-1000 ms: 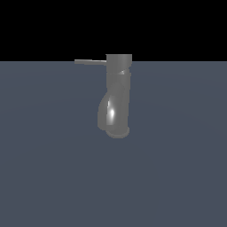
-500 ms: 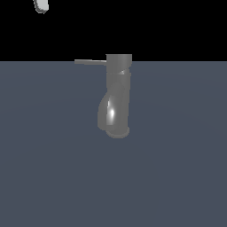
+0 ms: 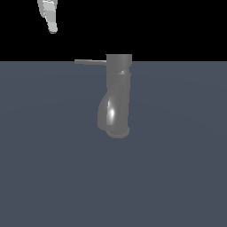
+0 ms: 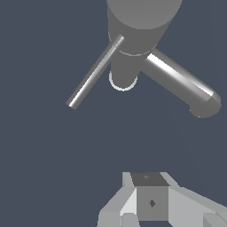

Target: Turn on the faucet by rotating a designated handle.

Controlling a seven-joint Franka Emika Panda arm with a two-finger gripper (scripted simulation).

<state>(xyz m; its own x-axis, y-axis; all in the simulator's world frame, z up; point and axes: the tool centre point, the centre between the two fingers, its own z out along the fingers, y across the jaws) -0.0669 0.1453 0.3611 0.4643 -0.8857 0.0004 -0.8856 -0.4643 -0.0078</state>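
Since 0.5 s ago the gripper (image 3: 52, 29) has dropped further into the exterior view, showing more of its white length where before only a small tip poked in at the top edge; 1 s ago it was not in that view at all. The faucet (image 3: 118, 95) and the handle (image 3: 90, 62) have not shifted. The gripper hangs well above the faucet and off toward the exterior view's left, beyond the free end of the handle, touching nothing. Only 1 pale finger-like piece shows there, and the wrist view shows just the gripper's blocky body (image 4: 150, 201), so I cannot tell how far it is open; nothing is seen in its hold. The faucet stands upright on the dark blue-grey surface (image 3: 177, 177), its thick spout bulging from the body with a bright highlight. The handle, a thin straight rod, sticks out from the faucet's top toward the exterior view's left, roughly level.
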